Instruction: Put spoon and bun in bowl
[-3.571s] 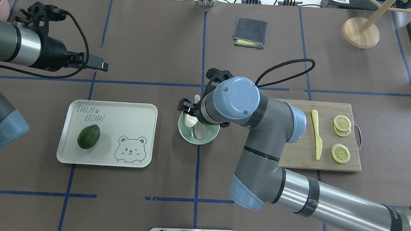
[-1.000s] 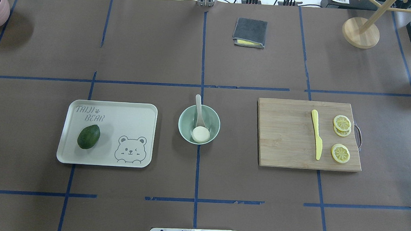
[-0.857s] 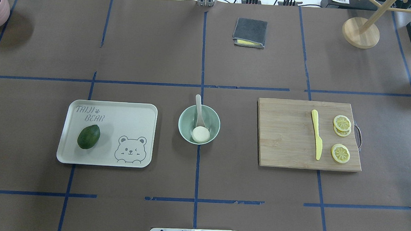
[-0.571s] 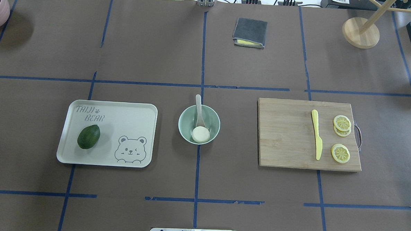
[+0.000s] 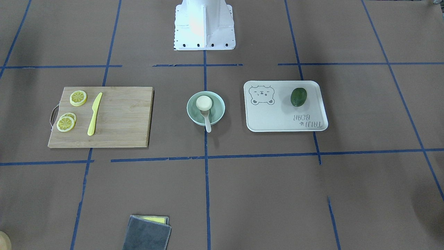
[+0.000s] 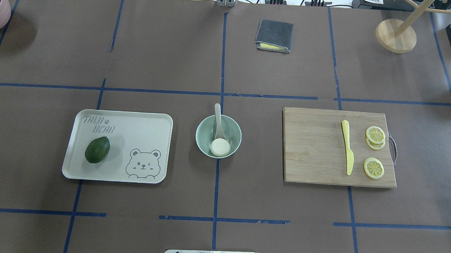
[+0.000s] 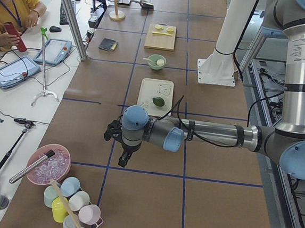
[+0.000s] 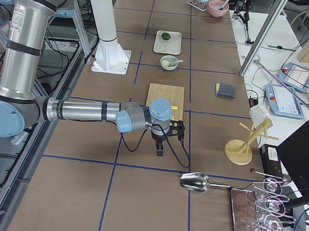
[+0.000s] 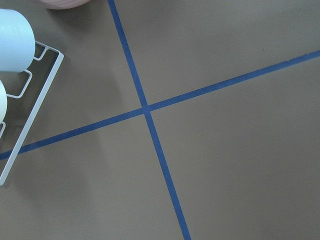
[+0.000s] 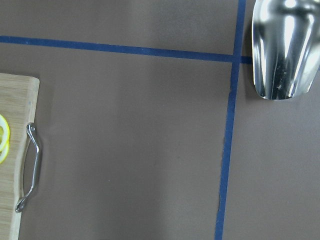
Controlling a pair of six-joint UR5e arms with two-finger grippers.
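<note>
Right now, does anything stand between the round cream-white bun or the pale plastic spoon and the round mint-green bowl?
Nothing visible does. The bun and the spoon already lie inside the bowl; only the spoon's handle sticks out over the rim, away from the robot.

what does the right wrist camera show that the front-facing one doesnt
Only the right wrist view shows the metal scoop lying on the table. Only the front-facing view shows the bowl with the bun and spoon in it, the tray with the avocado, the yellow knife and the grey cloth. Both show the cutting board, its metal handle and lemon slices, though the wrist view catches only the board's handle end and the edge of a slice.
</note>
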